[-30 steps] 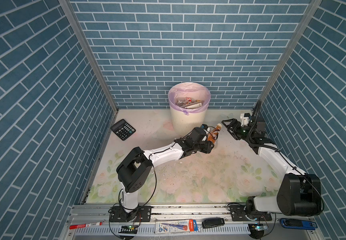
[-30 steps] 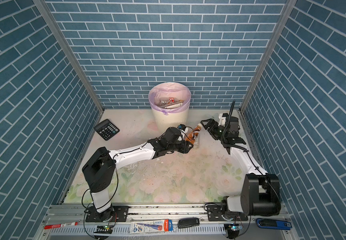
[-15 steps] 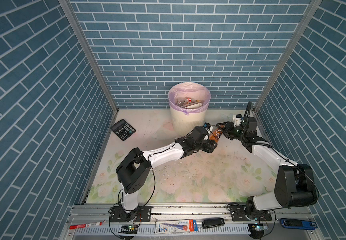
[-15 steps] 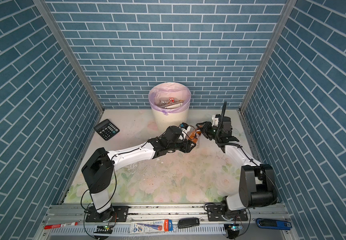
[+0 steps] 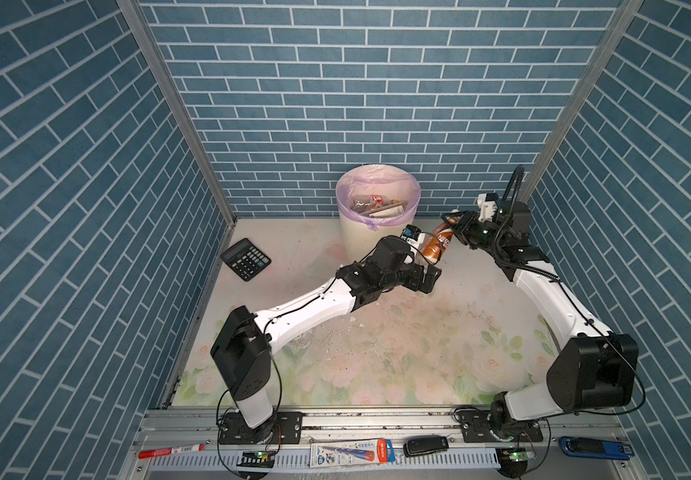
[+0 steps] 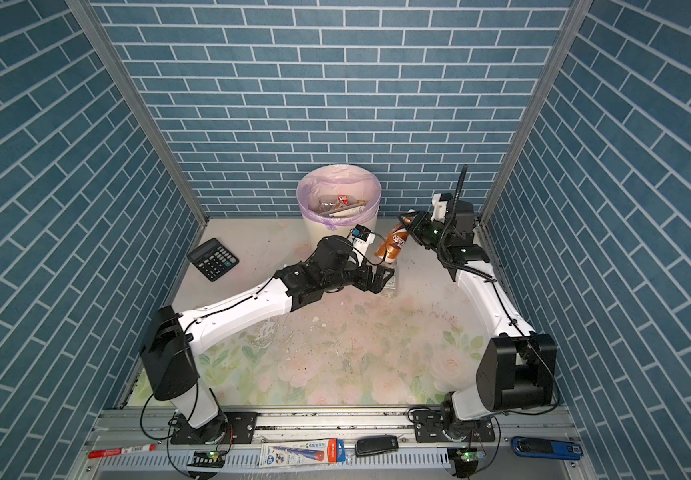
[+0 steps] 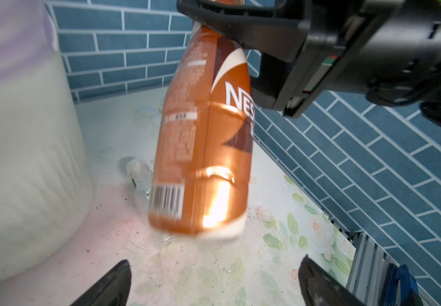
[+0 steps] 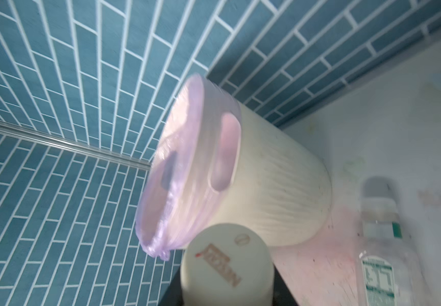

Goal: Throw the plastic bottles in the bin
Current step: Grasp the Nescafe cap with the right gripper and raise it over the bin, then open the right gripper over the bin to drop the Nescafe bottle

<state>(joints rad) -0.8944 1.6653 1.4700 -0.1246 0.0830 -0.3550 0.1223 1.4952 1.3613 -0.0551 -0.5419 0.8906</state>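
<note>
Since a second ago the left claw (image 7: 214,267) has sprung wide and let go, while the right claw (image 5: 452,220) has narrowed onto the neck of the brown bottle (image 7: 203,148). That glossy, dented, copper-sleeved cylinder hangs just beyond the left claw's spread tips. Its long axis is tilted off upright, cream cap toward the right claw and base downward. The ribbed cream bin (image 5: 356,237), lilac-lined, stands just beside both claws.
</note>
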